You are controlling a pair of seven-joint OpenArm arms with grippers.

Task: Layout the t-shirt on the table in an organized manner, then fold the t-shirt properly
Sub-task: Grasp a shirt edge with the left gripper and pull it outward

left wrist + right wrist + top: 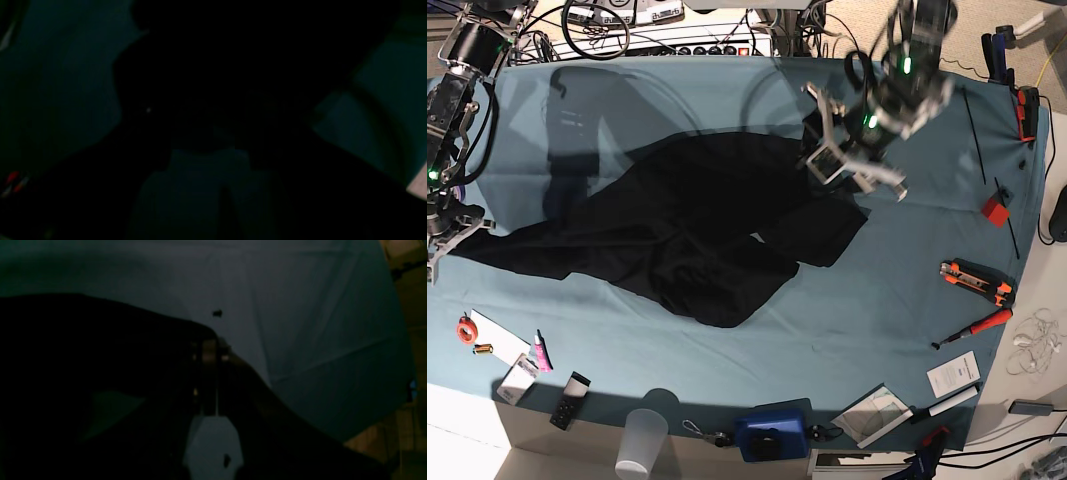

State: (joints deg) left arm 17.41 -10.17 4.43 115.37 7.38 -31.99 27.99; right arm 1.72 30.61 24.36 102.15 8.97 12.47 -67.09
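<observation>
Black fabric of the t-shirt [697, 235] lies spread and rumpled across the middle of the table [877, 300], stretched out toward its left edge in the base view. We note the right gripper [442, 238] at that edge, clenched on a corner of the t-shirt. We note the left gripper [842, 160] with jaws partly open above the shirt's far end, holding nothing we can make out.

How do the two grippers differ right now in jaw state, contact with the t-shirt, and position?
The right gripper is shut, pinching the t-shirt at its far edge; the left gripper stands open, holding nothing. The right is raised at the table edge; the left hovers above the shirt's opposite end. Both are over the cloth.
</observation>
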